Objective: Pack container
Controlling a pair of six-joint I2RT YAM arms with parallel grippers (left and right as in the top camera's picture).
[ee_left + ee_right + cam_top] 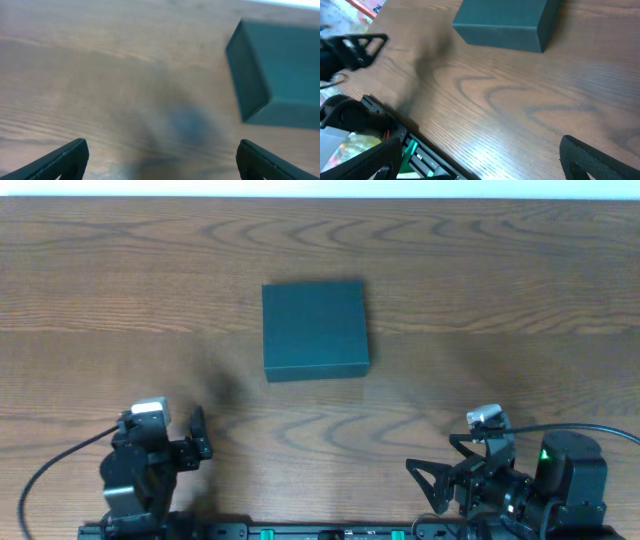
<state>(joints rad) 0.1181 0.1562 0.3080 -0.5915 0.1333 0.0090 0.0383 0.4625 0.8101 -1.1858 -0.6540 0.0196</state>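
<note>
The container [315, 330] is a dark green-black square box with its lid shut, lying flat on the wooden table at mid-centre. It also shows in the left wrist view [280, 75] at the upper right and in the right wrist view [505, 20] at the top. My left gripper [198, 436] is open and empty, near the front left, well short of the box. In its wrist view the jaws [162, 160] are wide apart over bare wood. My right gripper [432, 482] is open and empty at the front right, and its jaws [480, 150] are also wide apart.
The table's front edge with a black and green rail [420, 155] runs under the right gripper. The left arm [350, 50] shows at the left of the right wrist view. Colourful packets [365, 5] lie off the table at the upper left.
</note>
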